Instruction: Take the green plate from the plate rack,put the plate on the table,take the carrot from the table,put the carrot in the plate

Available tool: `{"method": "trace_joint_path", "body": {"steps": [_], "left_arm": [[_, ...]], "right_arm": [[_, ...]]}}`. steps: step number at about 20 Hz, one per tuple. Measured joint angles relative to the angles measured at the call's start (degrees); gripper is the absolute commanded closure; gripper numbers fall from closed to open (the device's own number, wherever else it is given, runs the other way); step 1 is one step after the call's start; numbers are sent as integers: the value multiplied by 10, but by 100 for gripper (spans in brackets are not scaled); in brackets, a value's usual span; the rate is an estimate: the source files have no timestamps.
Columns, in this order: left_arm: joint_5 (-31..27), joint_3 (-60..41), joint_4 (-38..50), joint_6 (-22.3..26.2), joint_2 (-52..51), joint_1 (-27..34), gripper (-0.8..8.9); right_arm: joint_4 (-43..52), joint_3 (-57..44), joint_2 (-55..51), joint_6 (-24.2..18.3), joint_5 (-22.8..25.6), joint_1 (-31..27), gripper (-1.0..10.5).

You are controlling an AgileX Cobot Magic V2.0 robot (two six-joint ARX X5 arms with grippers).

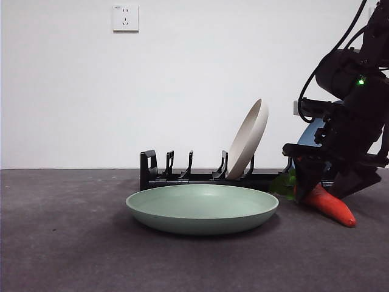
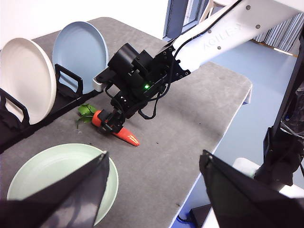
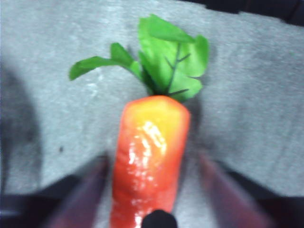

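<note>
Carrot (image 1: pixel 331 205) flat on table (image 1: pixel 61 243), leaves toward plate rack (image 1: pixel 182 176), right gripper (image 2: pixel 114 124) spread astride it

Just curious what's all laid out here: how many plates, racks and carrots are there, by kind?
Plates: 3 – green plate on the table, beige plate and blue plate in the rack
Plate rack: 1
Carrot: 1
Total: 5

Plate (image 1: pixel 202 207) sits flat on the desk (image 1: pixel 61 243) in front of the rack (image 1: pixel 182 176); carrot (image 1: pixel 330 205) lies off to its right.
</note>
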Motion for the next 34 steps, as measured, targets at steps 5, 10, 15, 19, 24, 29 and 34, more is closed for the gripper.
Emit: {"method": "trace_joint_path", "body": {"steps": [5, 10, 15, 19, 24, 29, 34], "left_arm": [[0, 0, 0, 0, 0, 0, 491], [-2, 0, 0, 0, 0, 0, 491], [-6, 0, -9, 0, 0, 0, 491], [-6, 0, -35, 0, 0, 0, 491], [-2, 0, -47, 0, 0, 0, 491], [-2, 0, -49, 0, 0, 0, 491], [-2, 0, -49, 0, 0, 0, 491]], "right_arm": [[-14, 0, -11, 0, -3, 7, 959], [-19, 0, -127, 10, -3, 74, 959], [73, 2, -88, 48, -1, 204, 960], [129, 2, -17, 57, 28, 251, 960], [148, 2, 46, 66, 31, 251, 954], [148, 2, 48, 66, 27, 252, 464], [136, 2, 39, 70, 27, 253, 437]]}}
